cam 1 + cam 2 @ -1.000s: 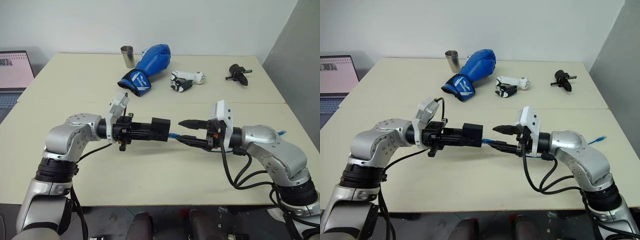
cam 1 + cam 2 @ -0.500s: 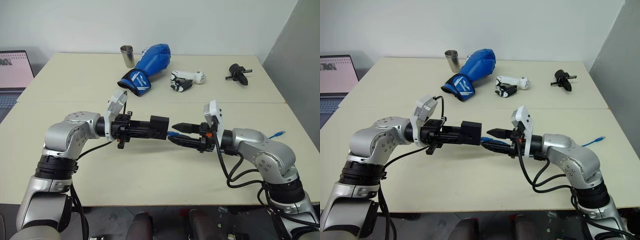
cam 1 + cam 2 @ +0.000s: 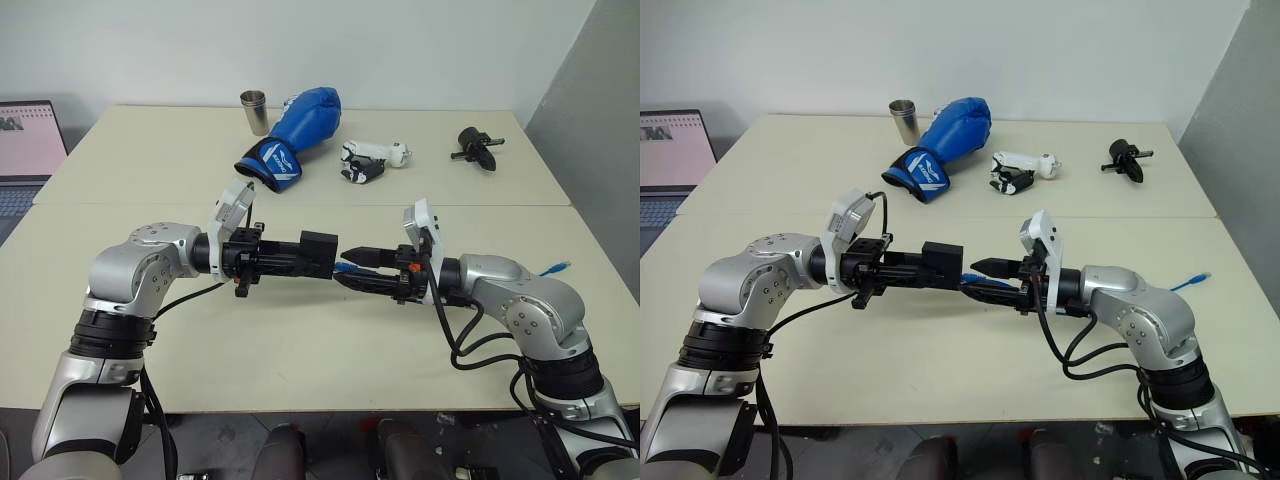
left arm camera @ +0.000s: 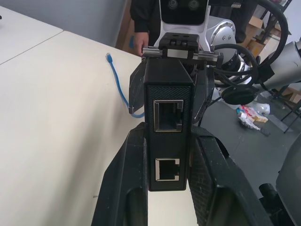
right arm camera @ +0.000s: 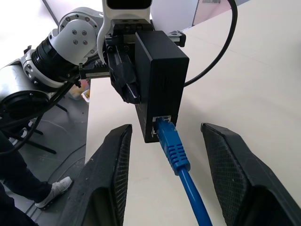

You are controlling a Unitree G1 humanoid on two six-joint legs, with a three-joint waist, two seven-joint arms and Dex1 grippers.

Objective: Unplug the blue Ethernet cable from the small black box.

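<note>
My left gripper point(image 3: 303, 257) is shut on the small black box point(image 3: 321, 254) and holds it level above the table. The blue Ethernet cable point(image 5: 175, 151) is plugged into a port on the box's point(image 5: 160, 80) side facing my right arm. It trails back along that arm, and its free end point(image 3: 1193, 281) lies on the table at the right. My right gripper point(image 3: 353, 268) is open, one finger point(image 5: 110, 179) on each side of the blue plug, touching neither it nor the box. In the left wrist view the box point(image 4: 168, 127) shows two empty ports.
At the back of the table lie a blue boxing glove point(image 3: 297, 128), a metal cup point(image 3: 255, 112), a white-and-black gadget point(image 3: 371, 160) and a black knobbed tool point(image 3: 477, 147). A laptop point(image 3: 24, 150) stands at the far left. The table's point(image 3: 300, 340) front has free room.
My right wrist has rolled, and its fingers now reach a little closer to the box, flanking the blue plug. The left gripper has kept the box where it was.
</note>
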